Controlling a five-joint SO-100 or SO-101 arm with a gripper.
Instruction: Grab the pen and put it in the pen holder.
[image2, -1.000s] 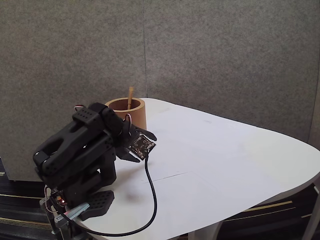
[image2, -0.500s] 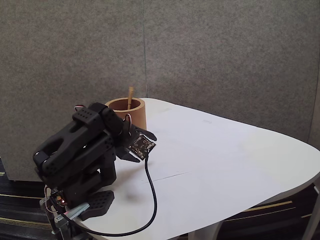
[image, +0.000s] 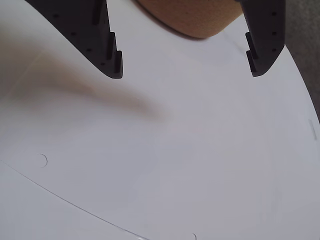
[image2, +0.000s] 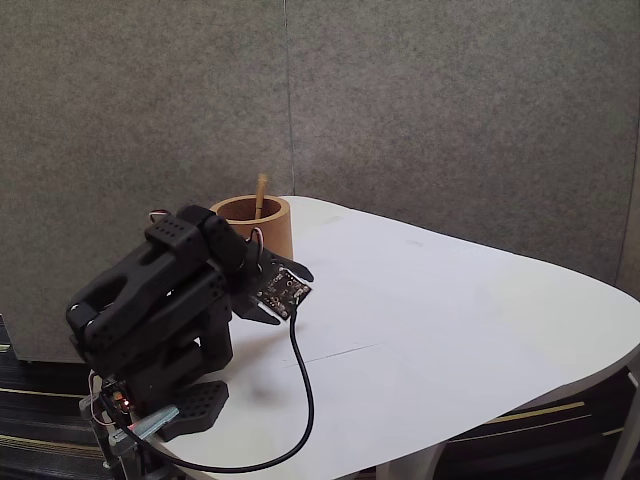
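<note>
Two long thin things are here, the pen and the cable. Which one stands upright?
The pen: a tan stick upright in the pen holder. The black cable hangs in a loop from the gripper.

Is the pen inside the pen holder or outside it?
Inside. In the fixed view the pen stands in the pen holder, top above the rim.

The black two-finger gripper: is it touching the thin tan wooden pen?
Apart. The wrist view shows the gripper open and empty; the fixed view shows the pen in the brown cup.

Grey felt wall panels (image2: 450, 110); white rounded table (image2: 480, 330); dark floor
</note>
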